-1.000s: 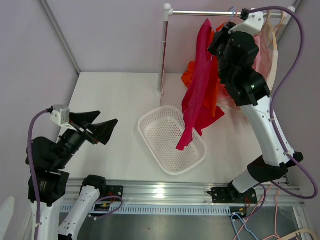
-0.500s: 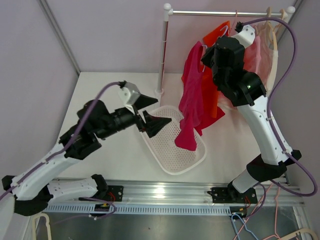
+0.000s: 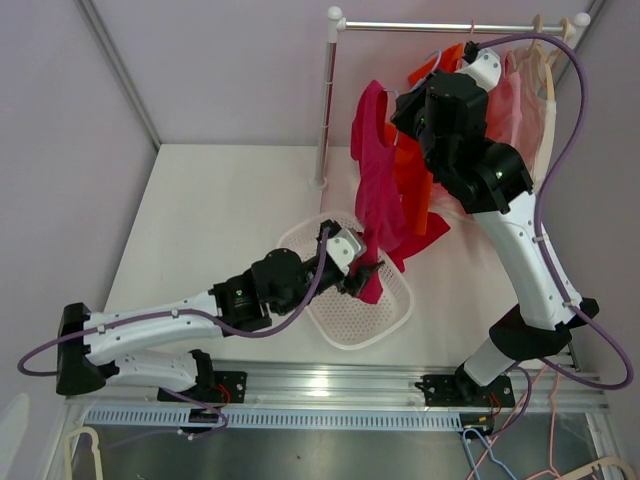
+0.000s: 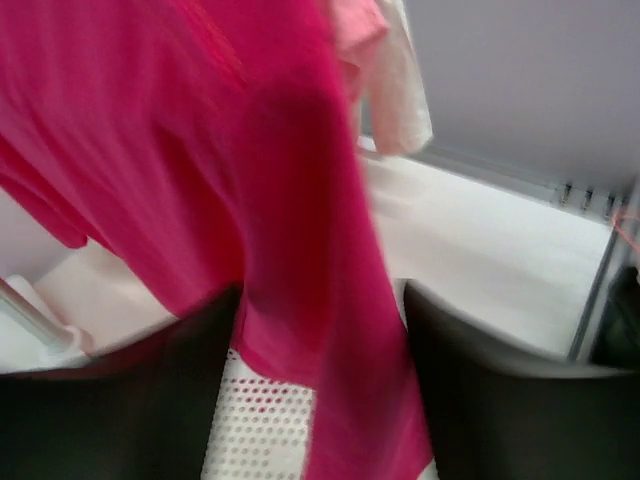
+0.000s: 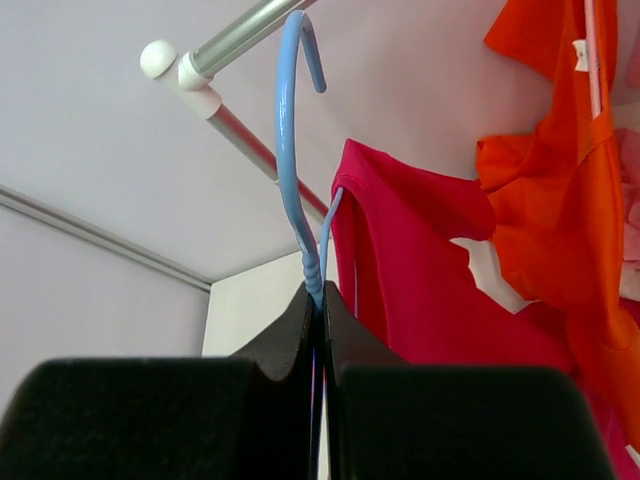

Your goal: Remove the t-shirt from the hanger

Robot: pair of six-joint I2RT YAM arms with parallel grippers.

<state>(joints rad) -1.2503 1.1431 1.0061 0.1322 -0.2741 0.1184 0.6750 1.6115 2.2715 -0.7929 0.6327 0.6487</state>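
Observation:
A magenta t-shirt hangs on a blue wire hanger just below the rail. My right gripper is shut on the hanger's twisted neck, its fingers pressed together. The shirt drapes off the hanger's left side and down toward the white basket. My left gripper is at the shirt's lower end, above the basket. In the blurred left wrist view its jaws stand apart with the hanging cloth between them. Some basket mesh shows in the gap.
An orange garment and pale pink ones hang behind the shirt on the rail. The rack's upright pole stands at the table's back. Spare hangers lie beyond the near edge at the right.
My left arm swung from the table's left side to over the basket, and its wide jaws narrowed round the shirt's lower end. My right arm carried hanger and shirt leftward.

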